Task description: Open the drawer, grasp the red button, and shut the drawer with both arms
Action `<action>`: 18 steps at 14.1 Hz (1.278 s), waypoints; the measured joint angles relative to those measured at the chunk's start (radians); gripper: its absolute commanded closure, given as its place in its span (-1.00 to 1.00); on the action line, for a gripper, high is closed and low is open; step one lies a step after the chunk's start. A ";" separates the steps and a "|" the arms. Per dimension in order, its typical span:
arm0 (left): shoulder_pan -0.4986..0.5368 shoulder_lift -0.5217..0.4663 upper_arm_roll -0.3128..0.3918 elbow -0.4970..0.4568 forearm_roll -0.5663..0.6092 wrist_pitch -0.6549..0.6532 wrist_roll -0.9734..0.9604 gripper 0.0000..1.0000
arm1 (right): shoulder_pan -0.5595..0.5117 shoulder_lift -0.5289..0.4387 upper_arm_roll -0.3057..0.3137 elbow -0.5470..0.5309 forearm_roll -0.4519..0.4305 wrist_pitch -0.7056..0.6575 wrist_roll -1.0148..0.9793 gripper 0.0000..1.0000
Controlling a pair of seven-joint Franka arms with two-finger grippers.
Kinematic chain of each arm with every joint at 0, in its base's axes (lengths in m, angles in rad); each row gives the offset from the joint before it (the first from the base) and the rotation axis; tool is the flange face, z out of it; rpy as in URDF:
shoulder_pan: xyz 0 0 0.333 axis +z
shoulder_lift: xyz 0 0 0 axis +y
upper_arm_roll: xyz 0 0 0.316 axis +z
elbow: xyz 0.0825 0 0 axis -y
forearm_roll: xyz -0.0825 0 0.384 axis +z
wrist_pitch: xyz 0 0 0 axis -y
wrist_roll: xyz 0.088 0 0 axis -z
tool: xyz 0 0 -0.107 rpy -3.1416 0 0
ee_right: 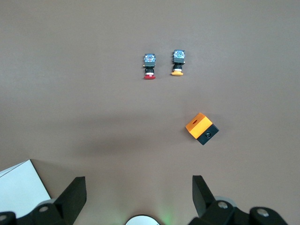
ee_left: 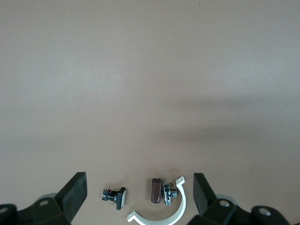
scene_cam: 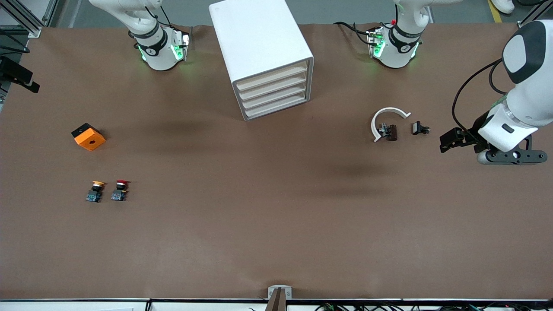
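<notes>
The button (scene_cam: pixel 119 190) (red cap, blue base) was seen on the brown table (scene_cam: pixel 276 224) toward the right arm's end, just beside the orange-yellow-capped button (scene_cam: pixel 94 191); the orange cube (scene_cam: pixel 88 136) lay farther from the front camera than both. The white drawer cabinet (scene_cam: pixel 263 56) stood between the two bases with all drawers closed. The left gripper (ee_left: pixel 139 197) was held with its fingers spread wide above a white curved piece (scene_cam: pixel 386 121), a brown part (scene_cam: pixel 391 132) and a small black part (scene_cam: pixel 420 128). The right gripper (ee_right: pixel 138 196) was likewise spread wide, high over the table, gripping nothing.
</notes>
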 measured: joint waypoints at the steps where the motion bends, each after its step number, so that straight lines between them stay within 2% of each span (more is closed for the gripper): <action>1: -0.001 -0.004 0.002 0.000 0.000 -0.007 0.000 -1.00 | 0.000 0.000 0.000 0.000 0.000 0.000 0.000 -1.00; 10: 0.005 -0.111 0.021 -0.005 0.002 -0.090 0.000 -1.00 | 0.000 0.000 0.000 0.000 0.000 -0.002 0.002 -1.00; 13: 0.015 -0.148 0.023 0.030 0.002 -0.139 0.000 -1.00 | 0.001 0.000 0.000 0.000 0.001 -0.002 0.002 -1.00; 18: 0.012 -0.151 0.021 0.082 0.002 -0.171 0.000 -1.00 | 0.002 0.000 0.000 0.000 0.002 -0.002 0.003 -1.00</action>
